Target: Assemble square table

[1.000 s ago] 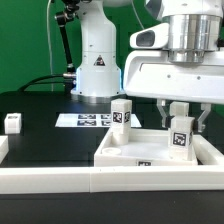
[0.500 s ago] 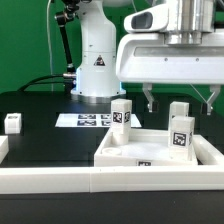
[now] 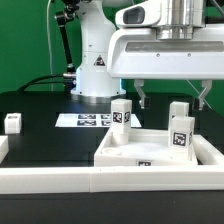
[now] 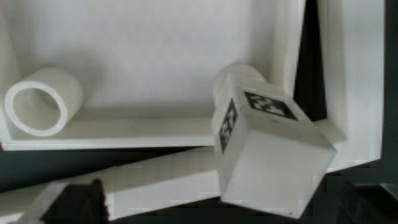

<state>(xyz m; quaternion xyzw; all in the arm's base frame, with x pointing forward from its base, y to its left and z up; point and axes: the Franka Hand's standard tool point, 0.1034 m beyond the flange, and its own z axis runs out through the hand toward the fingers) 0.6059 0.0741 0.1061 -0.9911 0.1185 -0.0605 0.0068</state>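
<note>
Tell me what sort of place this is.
Likely a robotics lab test bench: a robot arm's base stands on a black work surface, a printed marker sheet lies flat on it, and tagged white table parts sit under the open gripper.

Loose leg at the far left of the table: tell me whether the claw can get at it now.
Probably yes. The loose leg lies alone on the black table with nothing beside it, and the claw hangs open above the white slab, holding nothing.
</note>
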